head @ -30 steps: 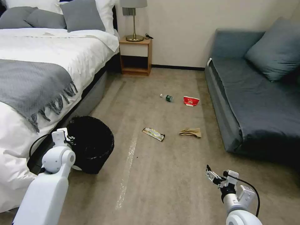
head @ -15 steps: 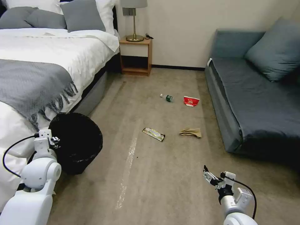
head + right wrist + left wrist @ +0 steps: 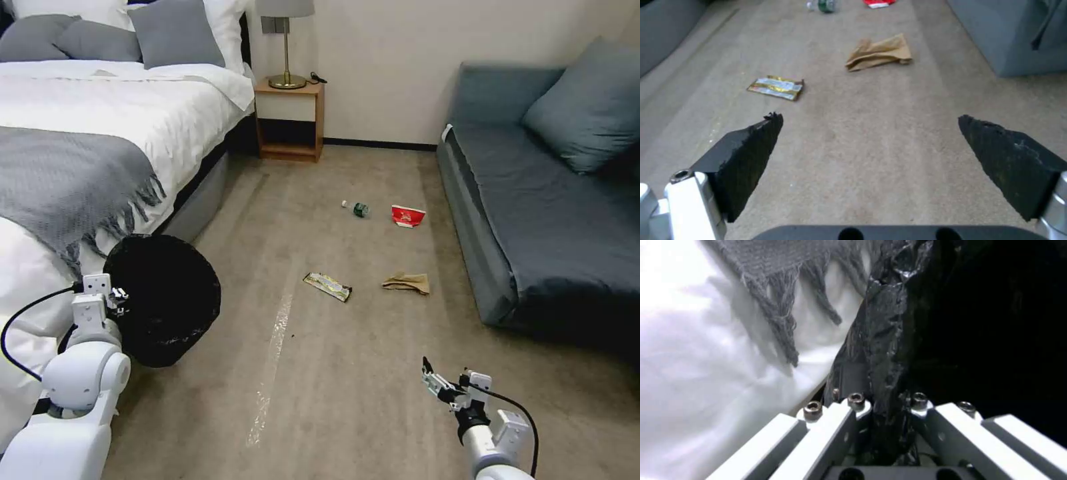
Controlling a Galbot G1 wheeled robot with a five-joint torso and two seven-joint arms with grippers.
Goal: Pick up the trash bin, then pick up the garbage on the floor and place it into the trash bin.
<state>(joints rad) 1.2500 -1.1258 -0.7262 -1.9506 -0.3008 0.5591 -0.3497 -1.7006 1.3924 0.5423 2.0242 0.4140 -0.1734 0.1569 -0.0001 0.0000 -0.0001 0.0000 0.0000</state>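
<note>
The trash bin (image 3: 170,300) hangs pinched in my left gripper (image 3: 887,413) at lower left; next, the spread-jawed right gripper (image 3: 871,160) must reach the snack wrapper (image 3: 776,87).

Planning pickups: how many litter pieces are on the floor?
4, none binned: snack wrapper mid-floor, brown paper beside it, bottle and red carton farther, near sofa.
</note>
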